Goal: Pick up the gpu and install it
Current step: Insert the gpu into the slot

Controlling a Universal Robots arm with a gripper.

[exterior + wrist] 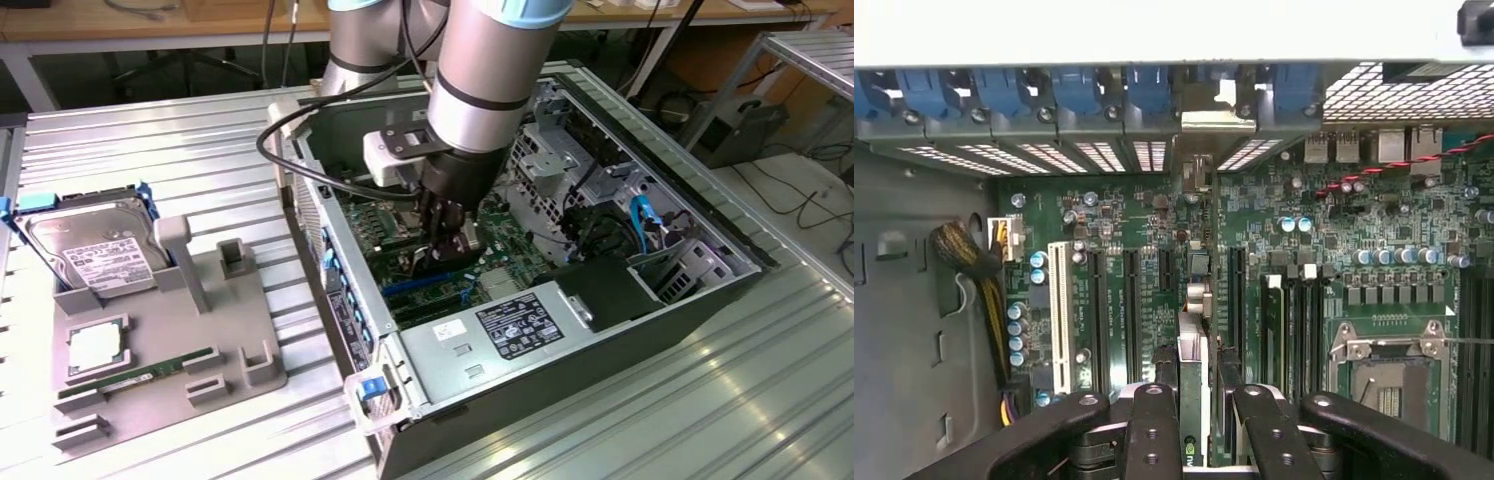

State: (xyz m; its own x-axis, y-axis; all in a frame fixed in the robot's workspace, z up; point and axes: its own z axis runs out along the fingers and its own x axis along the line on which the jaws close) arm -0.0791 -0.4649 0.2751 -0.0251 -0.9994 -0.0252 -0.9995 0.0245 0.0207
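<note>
I'm reaching down into the open tower case (707, 290), a box of dark sheet metal sitting on a ribbed metal table (160, 140). My gripper (1199, 440) is closing narrowly, its black fingers (1154, 430) pinching the gpu (1194, 335) from both sides. I'm seeing the card edge-on, as a thin strip with a silvery spine running away from me towards the rear of the case. It's hanging upright over the green motherboard (1144, 225), lined up between two long black expansion slots (1101, 310). I cannot tell whether its edge is touching a slot. A white slot (1061, 310) is lying further off to one side, and a row of glossy blue plastic clips (1074, 90) is running along the perforated rear wall. In the exterior view, a silver hard drive (94, 250) is standing in a matte grey holder (200, 300), well apart on the exterior view's left.
</note>
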